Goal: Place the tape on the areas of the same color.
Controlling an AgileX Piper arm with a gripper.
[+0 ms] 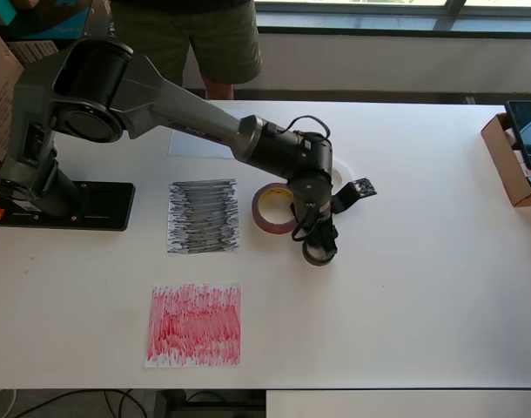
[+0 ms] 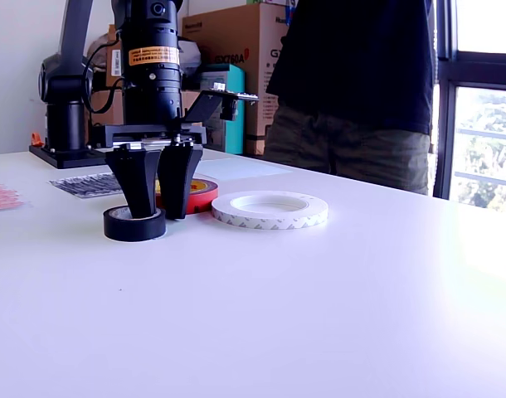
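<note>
Fingers (image 2: 159, 217) stand spread over the black roll (image 2: 133, 224), one tip down inside or at its hole, the other just outside its wall toward the red roll (image 2: 193, 192), so the gap is moderate and nothing is clamped yet. In my judgement the step is picking up the black roll. To do it well, the tips should go fully down to the counter (image 2: 319, 315), straddle one wall of the ring squarely, and close firmly before any lift; the outer finger sits very near the red roll, so closing should draw inward rather than nudge that neighbour. Then a straight lift, and a carry across to the black sheet (image 1: 204, 216), which lies beyond the red roll toward the overhead view's left.

The black roll is small, low and glossy, flat on the counter, at the arm's tip. The red roll is larger, with a yellowish core, lying flat between it and the black sheet. The white ring (image 2: 270, 209) is wide and thin, just beside the gripper. The red sheet (image 1: 194, 324) lies nearer the counter's lower edge in the overhead view; the white sheet (image 1: 196, 144) is partly hidden under the arm.
</note>
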